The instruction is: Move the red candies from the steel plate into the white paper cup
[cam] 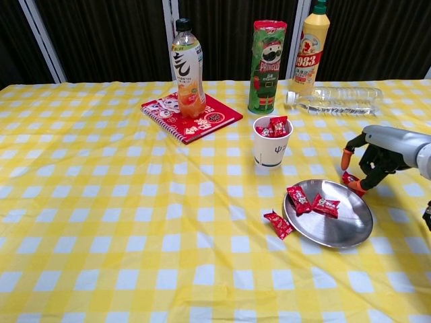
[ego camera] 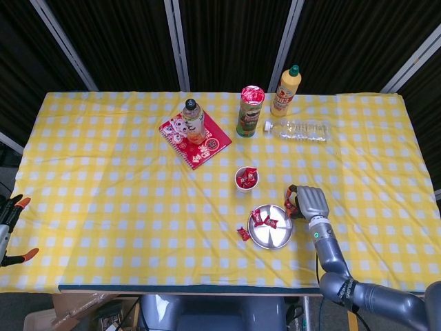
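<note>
Right hand at the far rim of the steel plate, fingertips down on a red candy.

In the chest view the right hand [cam: 377, 156] sits at the right edge of the frame, fingers curled downward, their orange tips touching a red candy [cam: 350, 179] that lies at the plate's [cam: 337, 229] upper right rim; I cannot tell whether the candy is truly pinched or only touched. 2 candies [cam: 311, 201] lie on the plate's upper left part, and 1 loose candy [cam: 278, 224] lies on the yellow checked cloth [cam: 101, 202] just left of the plate. The white paper cup [cam: 272, 144], above the plate near frame centre, already holds red candies. The left hand [ego camera: 12, 214] shows only at the head view's lower left edge, its state unclear.
</note>
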{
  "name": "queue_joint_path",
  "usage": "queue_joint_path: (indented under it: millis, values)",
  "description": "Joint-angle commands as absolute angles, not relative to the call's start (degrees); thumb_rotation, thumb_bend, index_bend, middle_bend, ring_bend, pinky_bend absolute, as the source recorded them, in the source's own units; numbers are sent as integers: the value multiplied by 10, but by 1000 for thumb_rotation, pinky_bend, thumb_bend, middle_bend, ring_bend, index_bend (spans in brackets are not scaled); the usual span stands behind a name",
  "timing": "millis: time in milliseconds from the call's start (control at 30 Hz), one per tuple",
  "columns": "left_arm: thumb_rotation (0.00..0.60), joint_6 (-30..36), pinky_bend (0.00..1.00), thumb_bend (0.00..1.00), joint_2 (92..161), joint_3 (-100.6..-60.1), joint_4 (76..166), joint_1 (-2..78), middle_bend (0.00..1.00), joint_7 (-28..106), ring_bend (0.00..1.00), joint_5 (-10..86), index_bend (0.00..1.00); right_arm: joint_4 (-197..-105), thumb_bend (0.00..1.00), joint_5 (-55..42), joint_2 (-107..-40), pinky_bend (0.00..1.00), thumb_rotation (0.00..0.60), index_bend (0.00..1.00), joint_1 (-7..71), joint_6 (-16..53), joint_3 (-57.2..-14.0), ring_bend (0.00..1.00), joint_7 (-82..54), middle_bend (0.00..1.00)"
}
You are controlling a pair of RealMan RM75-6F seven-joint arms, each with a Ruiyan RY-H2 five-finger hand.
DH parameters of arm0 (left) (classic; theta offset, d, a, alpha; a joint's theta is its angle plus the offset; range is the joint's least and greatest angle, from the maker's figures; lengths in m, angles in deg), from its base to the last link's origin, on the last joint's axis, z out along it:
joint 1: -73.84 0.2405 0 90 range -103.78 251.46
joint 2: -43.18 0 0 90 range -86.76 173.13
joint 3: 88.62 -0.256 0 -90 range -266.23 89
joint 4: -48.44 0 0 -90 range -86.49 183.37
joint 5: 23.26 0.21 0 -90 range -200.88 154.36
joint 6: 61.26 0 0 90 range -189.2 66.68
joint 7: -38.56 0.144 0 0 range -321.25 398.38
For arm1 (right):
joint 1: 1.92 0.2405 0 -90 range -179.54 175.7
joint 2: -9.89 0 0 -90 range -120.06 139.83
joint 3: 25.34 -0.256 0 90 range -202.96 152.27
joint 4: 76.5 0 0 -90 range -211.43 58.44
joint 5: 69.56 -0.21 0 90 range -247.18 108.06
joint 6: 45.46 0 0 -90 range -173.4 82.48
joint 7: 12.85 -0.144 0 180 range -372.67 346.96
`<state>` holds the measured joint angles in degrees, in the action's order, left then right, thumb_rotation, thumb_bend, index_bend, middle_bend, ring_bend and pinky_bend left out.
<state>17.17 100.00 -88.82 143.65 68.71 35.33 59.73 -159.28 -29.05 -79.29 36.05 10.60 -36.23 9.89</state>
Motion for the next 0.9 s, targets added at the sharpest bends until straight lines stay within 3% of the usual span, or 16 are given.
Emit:
queue_joint_path:
  millis: [33, 367, 900]
  values:
    - [600, 172, 0, 19, 1000, -888, 1437, 687, 0, 353, 0, 597, 0, -1585, 349, -292, -797, 972, 600, 488, 362, 103, -361, 854, 101, 823]
    - [600, 172, 0, 19, 1000, -889, 1434, 688, 0, 352, 0, 598, 0, -1577, 561, -291, -798, 972, 600, 600, 360, 99, -363, 855, 97, 824]
    - [600, 173, 0, 19, 999, -889, 1435, 688, 0, 349, 0, 601, 0, -1660, 563, -260, -751, 972, 600, 602, 361, 135, -392, 855, 94, 824]
